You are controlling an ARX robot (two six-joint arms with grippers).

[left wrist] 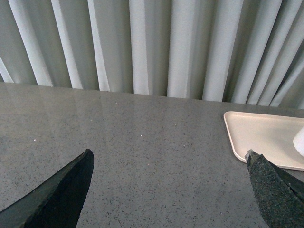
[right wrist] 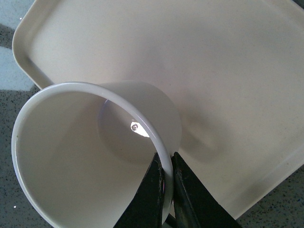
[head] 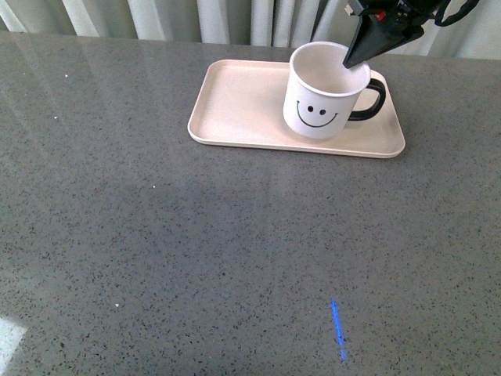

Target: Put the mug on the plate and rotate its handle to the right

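Before me lies a grey speckled table (head: 156, 251), glossy enough to give back pale light. Behind its far edge hangs a whitish pleated curtain (left wrist: 152, 47). Near my side, a short blue streak (head: 337, 329) marks the surface.

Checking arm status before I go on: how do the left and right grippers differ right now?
The left gripper is open, fingers spread wide with nothing between them; the right gripper is shut on the rim of the mug, one finger inside, one outside. The left gripper is over bare table, off the plate; the right gripper is over the plate, holding the mug just above it. Both have dark tapered fingers.
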